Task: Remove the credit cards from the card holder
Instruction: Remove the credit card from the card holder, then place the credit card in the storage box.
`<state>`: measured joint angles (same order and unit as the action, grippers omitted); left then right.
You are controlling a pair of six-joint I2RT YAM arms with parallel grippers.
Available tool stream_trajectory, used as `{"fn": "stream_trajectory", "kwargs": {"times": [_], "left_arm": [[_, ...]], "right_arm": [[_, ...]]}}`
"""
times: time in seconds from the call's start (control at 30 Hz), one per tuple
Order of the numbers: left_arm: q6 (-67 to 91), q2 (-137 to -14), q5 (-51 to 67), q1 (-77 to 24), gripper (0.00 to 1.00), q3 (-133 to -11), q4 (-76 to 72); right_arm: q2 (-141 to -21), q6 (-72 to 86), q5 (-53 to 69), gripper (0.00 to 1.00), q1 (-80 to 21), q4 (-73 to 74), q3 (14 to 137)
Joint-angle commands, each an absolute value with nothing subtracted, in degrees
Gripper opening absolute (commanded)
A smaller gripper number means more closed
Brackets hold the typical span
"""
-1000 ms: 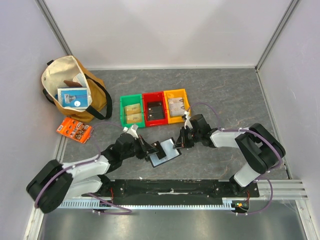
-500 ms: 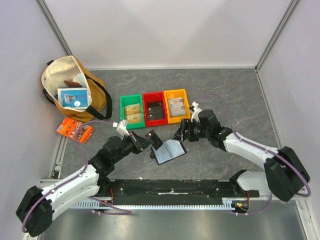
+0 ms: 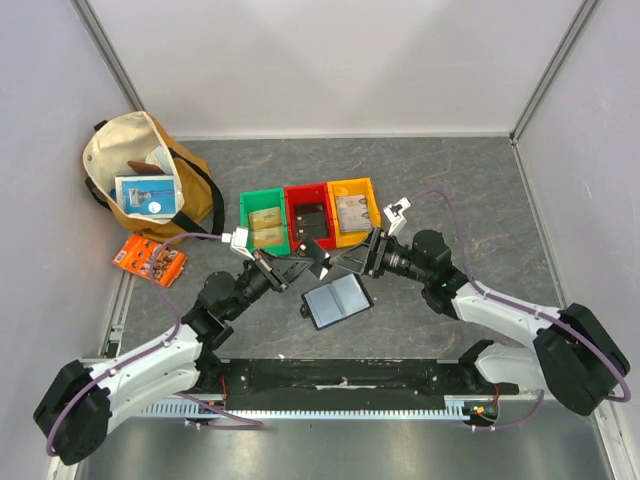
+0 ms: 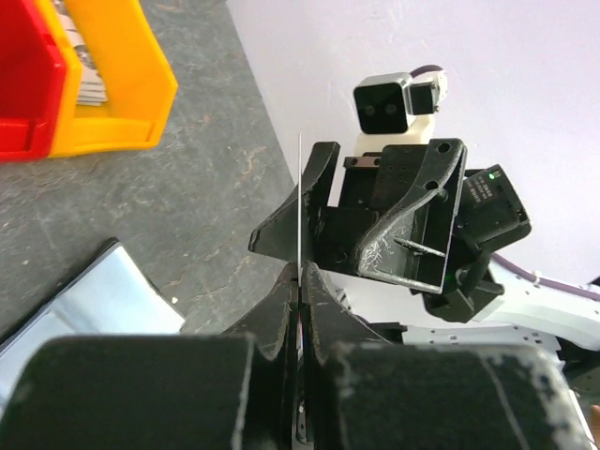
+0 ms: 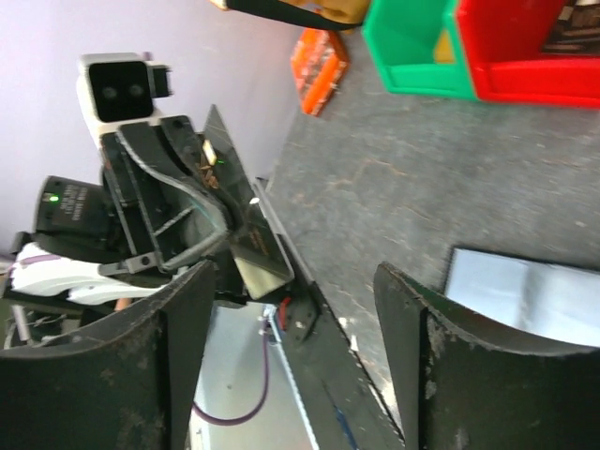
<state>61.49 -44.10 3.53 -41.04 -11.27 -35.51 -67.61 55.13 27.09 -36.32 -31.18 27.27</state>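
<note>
The card holder (image 3: 335, 300) lies open on the table, its grey-blue panels up; it also shows in the left wrist view (image 4: 84, 305) and the right wrist view (image 5: 525, 300). My left gripper (image 3: 304, 268) (image 4: 302, 272) is raised behind it, shut on a credit card (image 3: 312, 262). That card appears edge-on as a thin white line (image 4: 300, 187) and as a dark shiny plate (image 5: 258, 248). My right gripper (image 3: 352, 262) (image 5: 291, 347) hovers open facing the card, nothing between its fingers (image 5: 178, 356).
Green bin (image 3: 264, 222), red bin (image 3: 309, 216) and yellow bin (image 3: 353, 210) stand in a row just behind the grippers, with items in them. A tan tote bag (image 3: 150, 185) and an orange packet (image 3: 148, 258) are at the left.
My left gripper lifted the card up and back from the holder. My right gripper opened, left the holder and rose to face the card. The holder now lies flat.
</note>
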Motion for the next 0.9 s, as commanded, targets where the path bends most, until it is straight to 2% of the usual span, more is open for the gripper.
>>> {"fn": "stream_trajectory", "kwargs": {"times": [0.0,0.07,0.1,0.23,0.3,0.33,0.57,0.7,0.8,0.87], "left_arm": [[63.4,-46.1,4.2,-41.9,0.02,-13.6,-45.3],[63.5,-46.7,4.5,-42.1,0.02,-13.8,-46.1],[63.5,-46.9,4.7,-42.0,0.02,-13.8,-46.5],[62.8,-46.9,5.6,-42.0,0.03,-14.2,-46.1],[61.4,-46.3,6.2,-41.9,0.08,-14.6,-44.1],[60.4,-45.6,6.3,-41.9,0.12,-15.1,-41.5],[50.1,-39.2,10.1,-37.0,0.5,-20.6,-18.5],[40.1,-38.1,12.1,-33.0,0.68,-27.1,-2.8],[30.8,-41.2,14.4,-31.6,0.74,-34.5,6.6],[25.4,-44.9,17.0,-30.8,0.75,-38.6,10.9]], "right_arm": [[-70.2,61.5,29.9,0.73,-37.7,-47.9,26.9],[-71.5,62.0,30.4,0.67,-38.2,-49.3,27.4],[-72.0,62.1,30.7,0.6,-38.2,-49.3,27.7],[-72.5,61.0,30.9,0.23,-38.2,-49.0,28.0],[-71.7,58.4,30.2,0.03,-38.2,-46.1,28.4],[-70.9,56.4,30.0,0.0,-38.1,-43.4,28.7],[-66.5,44.2,29.8,0.0,-35.2,-25.5,33.6],[-68.9,33.3,29.0,0.0,-33.8,-9.2,42.6],[-72.1,26.4,32.2,0.0,-33.8,-2.7,49.0],[-73.9,22.3,34.8,0.0,-33.8,1.5,52.6]]}}
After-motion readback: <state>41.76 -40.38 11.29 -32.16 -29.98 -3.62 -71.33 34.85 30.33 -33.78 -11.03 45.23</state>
